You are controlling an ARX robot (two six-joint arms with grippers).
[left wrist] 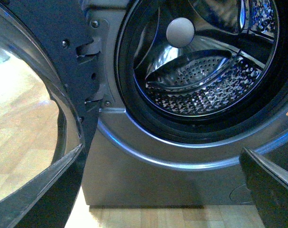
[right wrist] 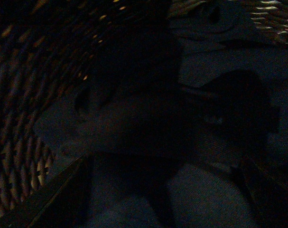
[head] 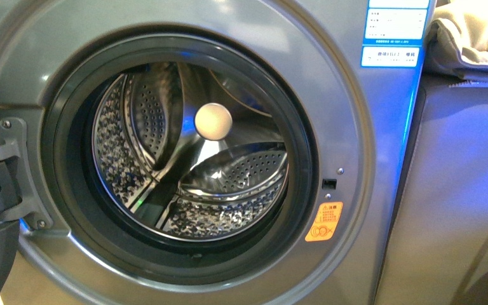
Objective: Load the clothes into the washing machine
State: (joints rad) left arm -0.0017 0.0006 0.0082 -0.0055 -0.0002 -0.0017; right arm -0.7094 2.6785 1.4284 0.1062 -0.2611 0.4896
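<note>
The washing machine (head: pixel 368 159) is silver-grey and fills the front view, its porthole standing open. Inside, the perforated steel drum (head: pixel 229 184) holds no fabric, and a pale round knob (head: pixel 213 121) sits at its back. Neither arm shows in the front view. In the left wrist view my left gripper (left wrist: pixel 155 190) is open, low in front of the washing machine (left wrist: pixel 158 175), with nothing between its dark fingers (left wrist: pixel 272 185). The clothes do not show in these two views. The right wrist view is dark.
The open door (left wrist: pixel 63 57) hangs on its hinge (head: pixel 0 171) left of the porthole. A beige folded cloth (head: pixel 476 32) lies on a beige-grey panel (head: pixel 457 190) to the machine's right. Wooden floor (left wrist: pixel 158 218) runs below the machine.
</note>
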